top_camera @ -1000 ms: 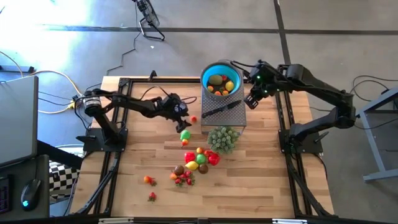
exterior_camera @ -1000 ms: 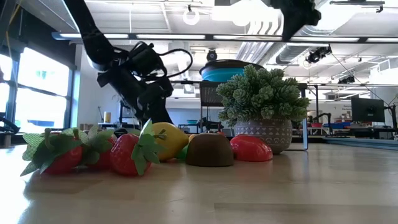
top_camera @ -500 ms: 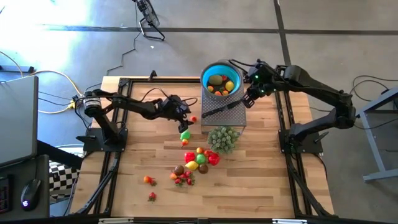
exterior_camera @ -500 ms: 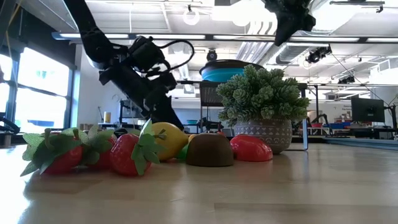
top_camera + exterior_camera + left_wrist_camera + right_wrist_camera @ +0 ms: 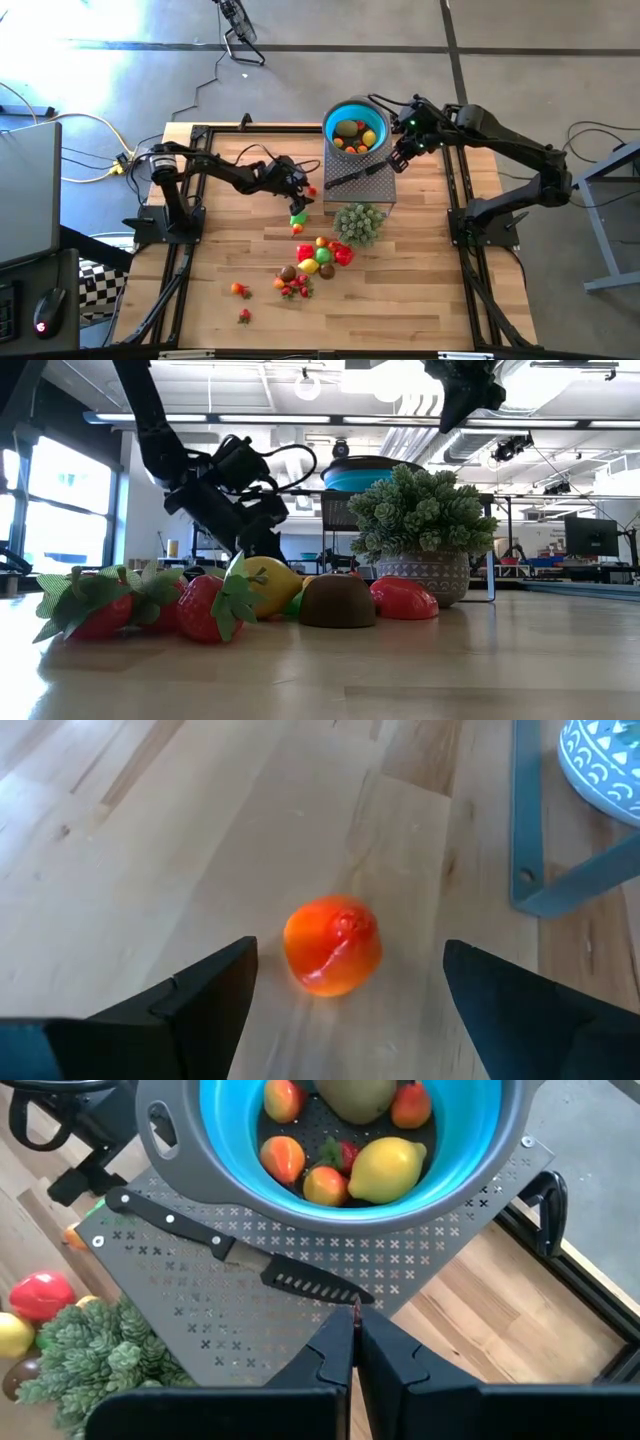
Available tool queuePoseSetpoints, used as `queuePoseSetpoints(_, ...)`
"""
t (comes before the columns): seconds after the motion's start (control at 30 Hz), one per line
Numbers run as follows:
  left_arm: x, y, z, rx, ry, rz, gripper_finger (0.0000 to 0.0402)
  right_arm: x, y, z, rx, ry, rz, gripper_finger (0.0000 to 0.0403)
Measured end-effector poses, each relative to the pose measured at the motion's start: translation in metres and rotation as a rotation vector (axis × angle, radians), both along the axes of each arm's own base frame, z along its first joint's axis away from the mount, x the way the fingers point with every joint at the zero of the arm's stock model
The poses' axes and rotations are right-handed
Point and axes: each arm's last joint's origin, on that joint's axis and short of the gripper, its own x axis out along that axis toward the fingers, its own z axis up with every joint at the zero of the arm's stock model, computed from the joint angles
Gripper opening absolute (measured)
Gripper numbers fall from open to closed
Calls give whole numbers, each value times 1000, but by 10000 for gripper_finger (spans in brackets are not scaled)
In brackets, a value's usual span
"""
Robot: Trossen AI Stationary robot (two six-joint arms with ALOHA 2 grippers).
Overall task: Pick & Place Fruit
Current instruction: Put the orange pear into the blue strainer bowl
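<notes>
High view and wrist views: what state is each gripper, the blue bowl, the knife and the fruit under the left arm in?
Left gripper: open, poised around the fruit.
Small orange-red round toy fruit: on the wooden table, ungripped.
Right gripper: shut, empty, above the rack.
Blue bowl: upright, holding several fruits.
Black-handled knife: flat on the perforated grey metal rack.

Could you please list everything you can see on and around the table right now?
Bowl: one, blue, on the grey perforated stand at the table's far side, holding several fruits.
Knife: one, black-handled, on the stand.
Bushy plant: one, pale green, beside the stand.
Orange-red fruits: several, on the wooden table.
Fruit pile: mixed colours, mid-table.
Left gripper: open, straddling one orange-red fruit.
Right gripper: shut, above the stand.
</notes>
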Motion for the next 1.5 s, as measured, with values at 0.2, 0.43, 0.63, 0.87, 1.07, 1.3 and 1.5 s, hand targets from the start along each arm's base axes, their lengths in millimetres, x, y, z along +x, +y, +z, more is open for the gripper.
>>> queuePoseSetpoints(0.2, 0, 1, 0, 25, 9, 18, 315, 0, 0, 0, -1, -2, 0, 3)
queuePoseSetpoints(0.43, 0, 1, 0, 32, 14, 37, 279, 2, -1, 1, -11, -24, 0, 3)
queuePoseSetpoints(0.63, -1, 1, -1, 9, 11, 61, 217, 2, -1, 2, -13, -30, 0, 3)
queuePoseSetpoints(0.87, -1, 2, -1, 8, 11, 63, 170, 2, -1, 2, -13, -30, -1, 3)
queuePoseSetpoints(1.07, -1, 1, -1, 7, 11, 62, 154, 2, -1, 2, -13, -30, -1, 3)
queuePoseSetpoints(1.3, -1, 2, -1, -17, 5, 90, 150, 2, -1, 2, -13, -30, -1, 3)
queuePoseSetpoints(1.5, -1, 2, 0, -6, 4, 102, 190, 3, -1, 2, -2, -34, 9, 3)
